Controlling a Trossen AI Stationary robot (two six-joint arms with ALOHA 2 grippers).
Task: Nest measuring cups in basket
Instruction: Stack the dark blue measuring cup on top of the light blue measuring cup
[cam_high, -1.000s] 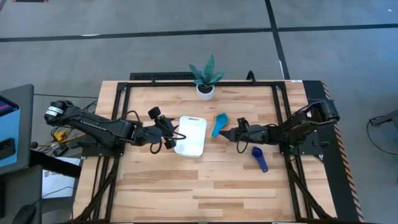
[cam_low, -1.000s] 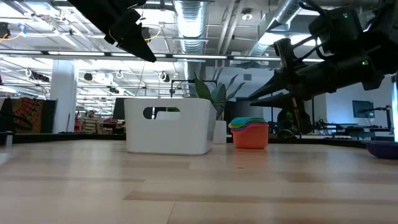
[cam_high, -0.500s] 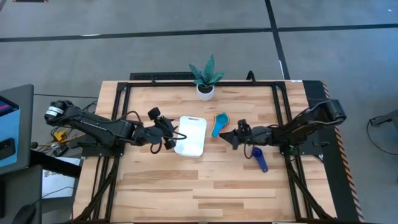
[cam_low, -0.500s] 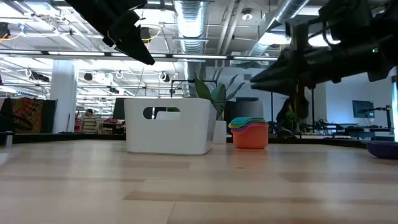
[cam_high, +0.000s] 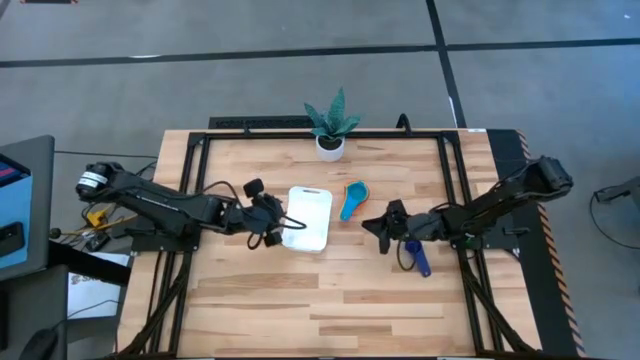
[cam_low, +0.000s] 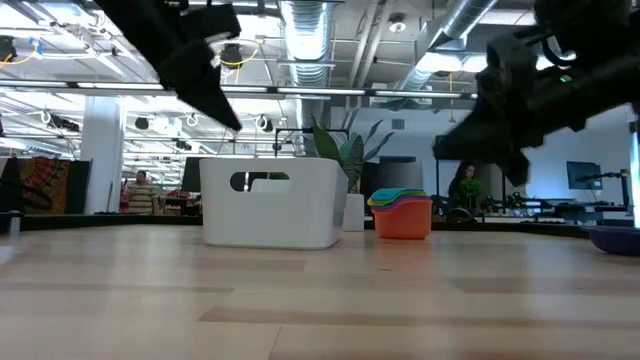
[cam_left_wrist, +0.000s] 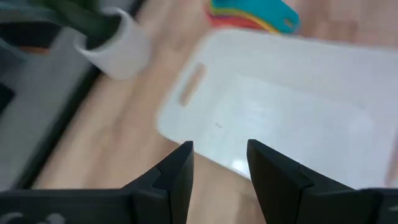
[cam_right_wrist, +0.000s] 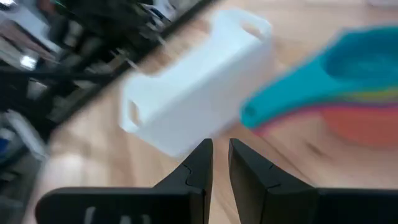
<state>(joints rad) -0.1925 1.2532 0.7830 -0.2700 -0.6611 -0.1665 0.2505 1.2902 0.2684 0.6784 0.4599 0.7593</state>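
High view first: we look straight down on a wooden table (cam_high: 330, 290) with two dark arms reaching toward its middle. A white basket (cam_high: 306, 217) sits near the centre, and it looks empty. Just right of it lies a nested stack of measuring cups (cam_high: 350, 197), light blue on top, still outside the basket. A single navy cup (cam_high: 416, 253) lies farther right, apart from the stack. The left gripper (cam_high: 281, 225) hovers at the basket's left edge; its wrist view shows its fingers (cam_left_wrist: 177, 171) parted and holding nothing. The right gripper (cam_high: 372, 226) hangs between the stack and the navy cup, fingers (cam_right_wrist: 198, 158) only slightly apart, also empty. A potted plant (cam_high: 331, 125) stands at the far edge.
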